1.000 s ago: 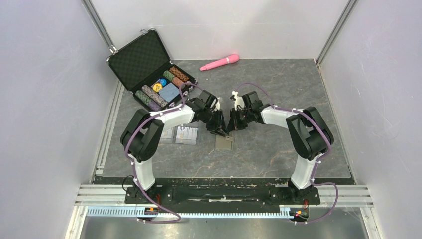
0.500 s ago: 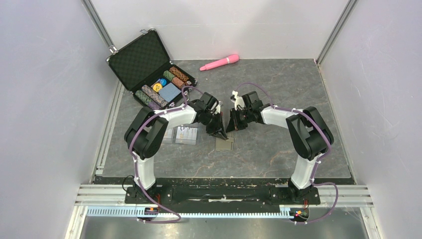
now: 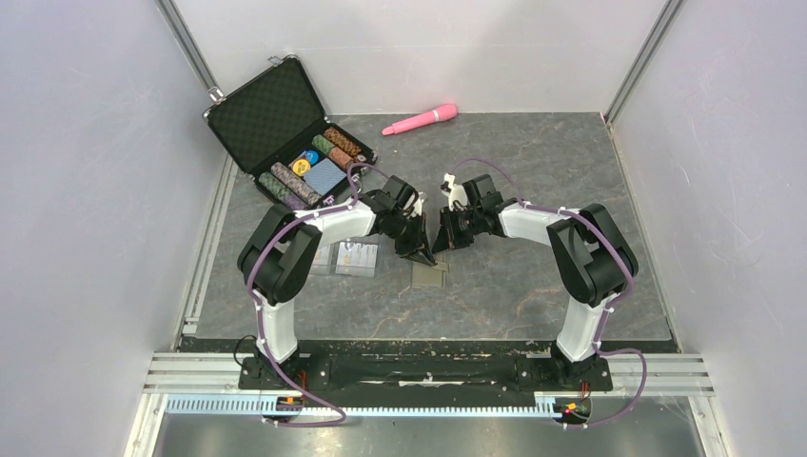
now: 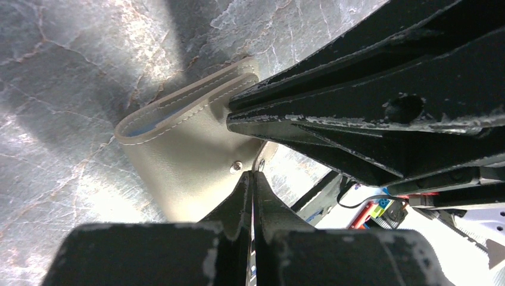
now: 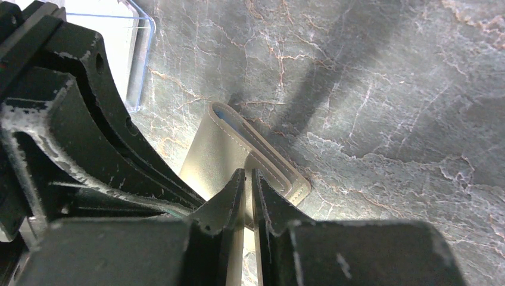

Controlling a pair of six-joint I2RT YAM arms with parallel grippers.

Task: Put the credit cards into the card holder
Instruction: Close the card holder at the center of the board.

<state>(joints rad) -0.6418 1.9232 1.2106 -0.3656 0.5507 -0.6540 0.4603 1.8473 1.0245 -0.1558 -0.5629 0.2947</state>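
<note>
Card holder (image 3: 430,275) lies mid-frame on the table (image 3: 533,162); right jaws clamp its edge, left jaws together beside its snap (image 4: 237,167).

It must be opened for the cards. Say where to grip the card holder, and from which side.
Pinch the card holder at its thin snap tab, coming down from above: it lies folded on the table, so its broad faces likely offer no purchase.
</note>
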